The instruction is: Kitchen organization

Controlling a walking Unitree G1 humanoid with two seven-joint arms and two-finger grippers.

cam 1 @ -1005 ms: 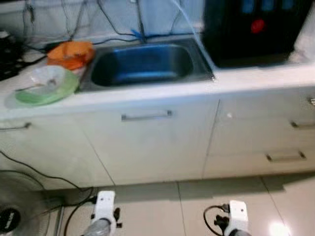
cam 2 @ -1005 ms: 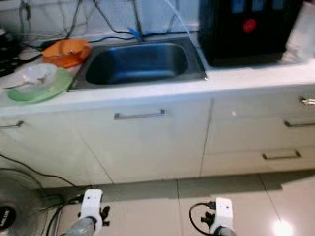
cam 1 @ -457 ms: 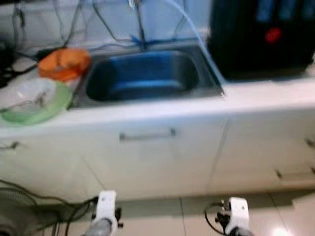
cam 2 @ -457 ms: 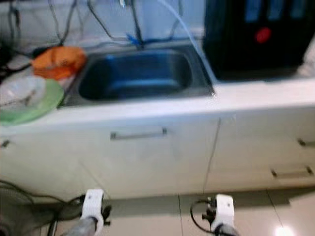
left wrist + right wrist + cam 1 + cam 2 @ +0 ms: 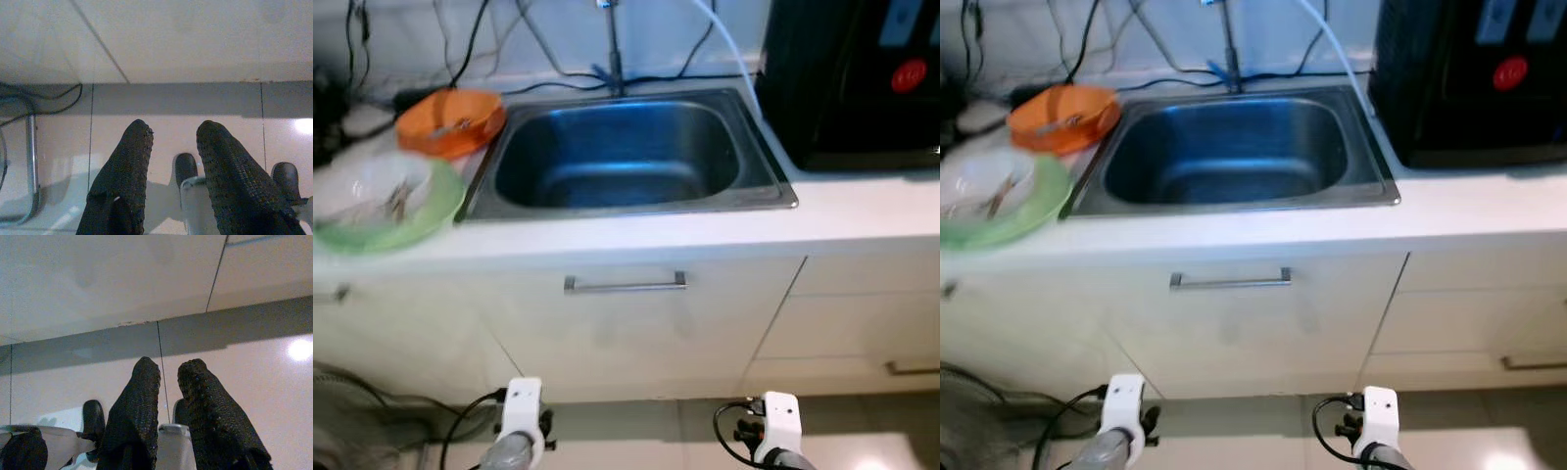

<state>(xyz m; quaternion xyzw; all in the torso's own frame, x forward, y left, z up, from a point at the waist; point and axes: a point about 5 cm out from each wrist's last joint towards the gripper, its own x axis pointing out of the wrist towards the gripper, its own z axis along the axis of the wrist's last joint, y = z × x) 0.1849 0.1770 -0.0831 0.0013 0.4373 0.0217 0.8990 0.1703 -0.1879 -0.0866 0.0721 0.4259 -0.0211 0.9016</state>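
Both grippers, left gripper [image 5: 171, 142] and right gripper [image 5: 168, 374], are hanging low near the floor, fingers slightly parted, holding nothing. Farther off, an orange bowl [image 5: 450, 119] and green plate [image 5: 386, 201] are sitting left of the sink [image 5: 626, 147].

1. A home kitchen — a rectangular stainless steel sink [image 5: 626, 147] is sunk into a pale countertop [image 5: 862, 211], with a thin metal tap [image 5: 612, 44] rising behind it.
2. White cabinet fronts with slim metal bar handles [image 5: 625, 285] run below the counter, above a glossy tiled floor [image 5: 166, 122].
3. Used dishes sit left of the sink — a round orange plastic bowl [image 5: 450, 119] and a white bowl on a round green plate [image 5: 382, 201].
4. A tall black countertop appliance with a red button [image 5: 862, 78] stands to the right.
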